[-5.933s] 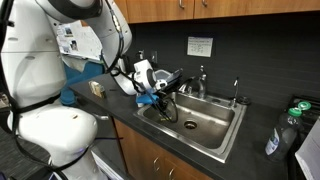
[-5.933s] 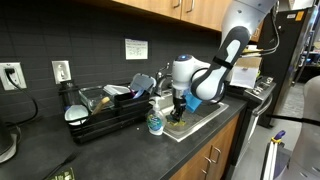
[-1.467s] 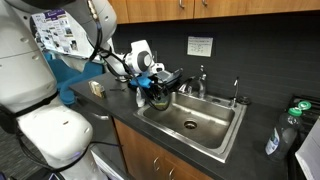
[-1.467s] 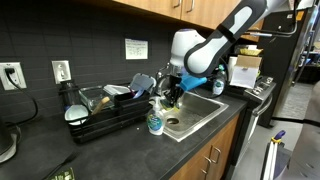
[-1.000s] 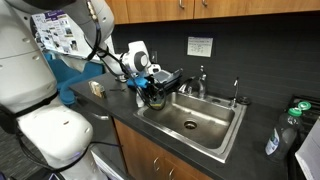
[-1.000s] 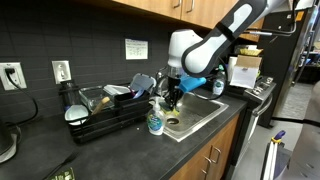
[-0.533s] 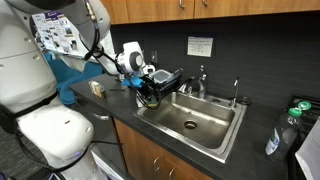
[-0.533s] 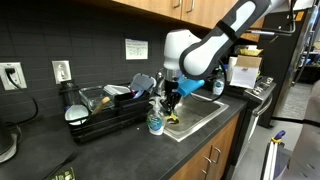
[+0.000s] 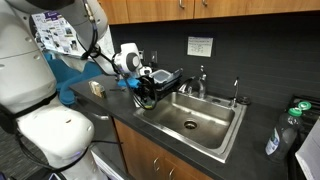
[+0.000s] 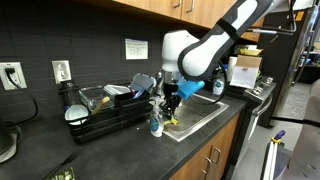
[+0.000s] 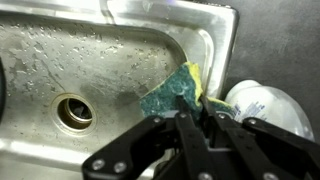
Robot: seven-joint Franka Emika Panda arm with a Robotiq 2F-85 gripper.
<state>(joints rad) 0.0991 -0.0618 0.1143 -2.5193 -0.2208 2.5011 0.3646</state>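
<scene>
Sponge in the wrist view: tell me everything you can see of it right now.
The sponge is two-layered: a rough teal-green scouring face and a yellow foam strip along its right edge. It looks soft, slightly crumpled, and stands tilted on edge. The claw is shut on its lower end. It is held over the wet steel sink, by the basin's right wall, apart from the drain, near a white bottle top.

The white jointed robot arm (image 10: 205, 50) reached down at mid-frame, its black two-finger gripper (image 10: 171, 105) pointing downward, fingers pinched on the sponge.
</scene>
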